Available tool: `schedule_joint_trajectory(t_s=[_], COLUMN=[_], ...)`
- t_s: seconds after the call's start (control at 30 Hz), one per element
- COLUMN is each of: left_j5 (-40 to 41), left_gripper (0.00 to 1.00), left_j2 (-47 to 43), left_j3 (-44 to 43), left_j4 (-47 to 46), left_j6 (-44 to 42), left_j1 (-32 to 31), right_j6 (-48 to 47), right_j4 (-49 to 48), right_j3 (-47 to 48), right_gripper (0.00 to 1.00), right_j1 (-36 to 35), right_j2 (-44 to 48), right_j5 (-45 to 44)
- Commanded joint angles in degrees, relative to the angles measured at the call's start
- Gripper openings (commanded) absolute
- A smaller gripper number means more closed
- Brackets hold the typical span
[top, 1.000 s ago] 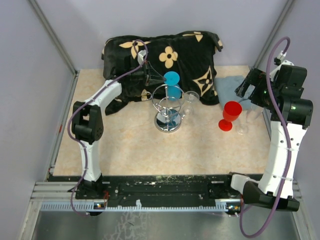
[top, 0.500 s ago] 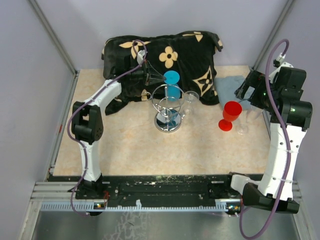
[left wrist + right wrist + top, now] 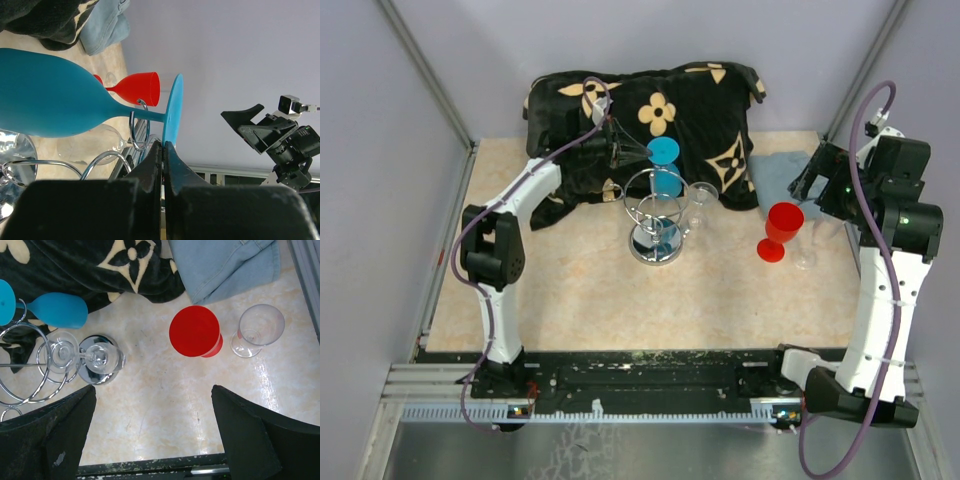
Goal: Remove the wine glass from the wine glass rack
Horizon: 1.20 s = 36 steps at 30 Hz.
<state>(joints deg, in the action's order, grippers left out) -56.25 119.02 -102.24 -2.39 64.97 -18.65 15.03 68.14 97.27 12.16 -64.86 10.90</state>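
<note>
In the top view, the wine glass rack (image 3: pixel 655 243) stands in the middle of the beige table (image 3: pixel 570 295). The blue wine glass (image 3: pixel 664 153) hangs in it upside down, with its round foot on top and its bowl among the wire loops. The left gripper (image 3: pixel 632 152) reaches to the foot from the left side and touches its edge. A clear glass (image 3: pixel 700 198) sits on the right side of the rack. A red glass (image 3: pixel 782 228) and a second clear glass (image 3: pixel 807 252) stand close together, to the right, under the right gripper (image 3: pixel 810 180). A black flowered blanket (image 3: pixel 650 105) and a grey-blue cloth (image 3: pixel 778 172) lie at the far edge.

In the left wrist view, the left gripper (image 3: pixel 163 148) has its two fingers pressed together on the thin rim of the foot of the blue wine glass (image 3: pixel 50 95), which shows edge-on. The stem passes through a wire hook of the wine glass rack (image 3: pixel 136 134).

In the right wrist view, the fingers of the right gripper (image 3: pixel 152 390) are spread wide and hold nothing, above bare table. The red glass (image 3: pixel 195 331) and the second clear glass (image 3: pixel 257 330) stand side by side. At the left, the blue wine glass (image 3: pixel 60 310) is in the wine glass rack (image 3: pixel 102 372), and the clear glass (image 3: pixel 64 352) lies in its loops.
</note>
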Motion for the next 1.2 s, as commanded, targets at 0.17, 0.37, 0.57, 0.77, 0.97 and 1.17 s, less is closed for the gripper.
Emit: schedule_joint_trajectory(t_s=[0.17, 0.37, 0.57, 0.77, 0.97, 1.17], left_j5=[0.99, 1.08, 1.05, 1.14, -0.44, -2.86], left_gripper=[0.00, 0.00, 0.00, 0.00, 0.00, 0.00], left_j2=[-1.73, -0.41, 0.86, 2.10, 3.16, 3.22], left_j3=[-2.94, -3.79, -5.54, -6.66, -7.64, -11.20], left_j4=[-1.12, -1.20, -1.58, -1.71, -4.46, -9.59], left_j6=[0.28, -0.03, -0.69, -1.32, -4.33, -6.08], left_j1=[-0.51, -0.51, -0.42, -0.28, -0.07, -0.07], right_j6=[-0.61, -0.70, -0.70, -0.87, -0.88, -1.14], right_j4=[-2.90, -2.48, -2.40, -1.72, -1.40, -1.46], right_j3=[-0.31, 0.10, 0.27, 1.58, 1.83, 1.65], right_gripper=[0.98, 0.98, 0.98, 0.98, 0.98, 0.98], right_j1=[0.15, 0.14, 0.15, 0.09, 0.14, 0.13], right_j2=[1.49, 1.54, 1.48, 0.92, 0.83, 0.71], right_j5=[0.99, 0.72, 0.75, 0.74, 0.93, 1.51])
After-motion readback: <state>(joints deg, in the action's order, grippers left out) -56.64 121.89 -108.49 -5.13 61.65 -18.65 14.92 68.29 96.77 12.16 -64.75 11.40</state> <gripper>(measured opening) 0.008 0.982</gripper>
